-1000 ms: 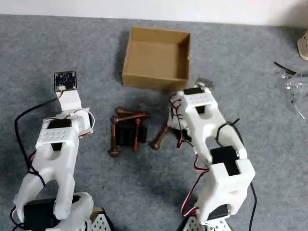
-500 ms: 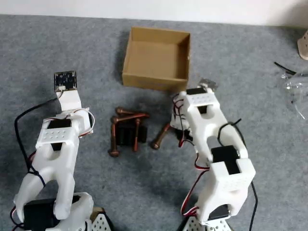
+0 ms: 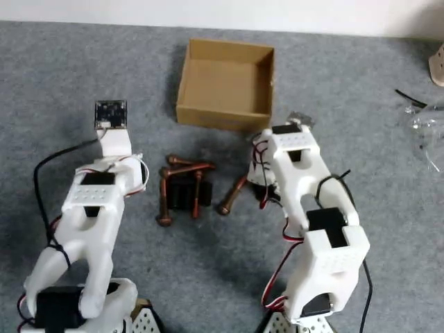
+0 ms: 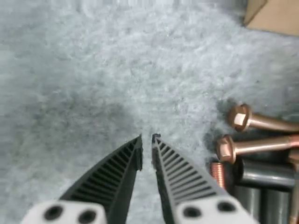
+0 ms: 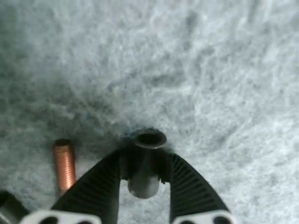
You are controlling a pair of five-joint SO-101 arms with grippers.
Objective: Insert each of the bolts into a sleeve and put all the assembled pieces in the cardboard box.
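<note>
We are seeing a short dark metal sleeve [image 5: 145, 175] lying on its side on the grey felt desk [image 5: 224, 70], its open mouth facing away from us. The right claw [image 5: 145, 159] is pinching it from both sides. A single copper-coloured bolt [image 5: 64, 164] is lying just beside the sleeve, threaded end showing.

In the high view that bolt [image 3: 232, 196] is lying at 3 o'clock of a heap near the middle of the desk. There, more copper bolts [image 3: 187, 166] are crossing over dark sleeves [image 3: 182, 196].

An open brown cardboard box [image 3: 220, 114] is sitting at 12 o'clock of the heap, apart from it.

The left claw [image 4: 146, 138] is hanging over bare felt at 9 o'clock of the heap. Its fingers are pressed almost together, a thin slit between them, gripping nothing. Two flanged bolt heads [image 4: 240, 116] are pointing its way.

The white right arm [image 3: 305, 180] is reaching in at 3 o'clock of the heap and the white left arm [image 3: 94, 208] at 9 o'clock.
</note>
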